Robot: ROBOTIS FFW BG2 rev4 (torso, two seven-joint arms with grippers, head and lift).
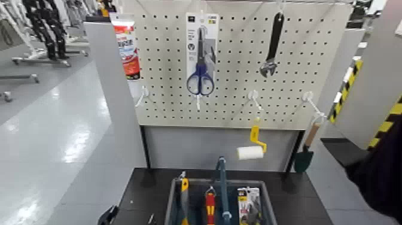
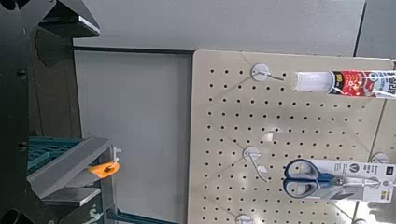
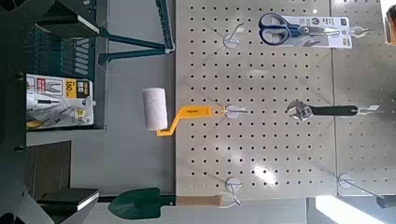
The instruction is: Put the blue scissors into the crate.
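- Left hand (image 2: 70, 107) wide open, empty, below blue scissors (image 1: 201, 67).
- Right hand (image 3: 73, 110) likewise, other side.
- Probably light, stiff; slick card (image 1: 191, 58) may flex: pinch over handles (image 1: 200, 75).

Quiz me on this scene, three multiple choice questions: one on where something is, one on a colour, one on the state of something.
1. Where are the blue scissors?
A) In the crate
B) On the pegboard
C) On the floor

2. What colour is the paint roller's handle?
A) Yellow
B) Red
C) Green

3. How does the left gripper stand?
A) Shut, empty
B) Gripping the wrench
C) Open, empty

Key:
1 B: their card hangs there, left of the wrench in the head view.
2 A: yellow shows above the white sleeve.
3 C: its fingertips are apart with nothing between, beside the crate; the right gripper is also open.
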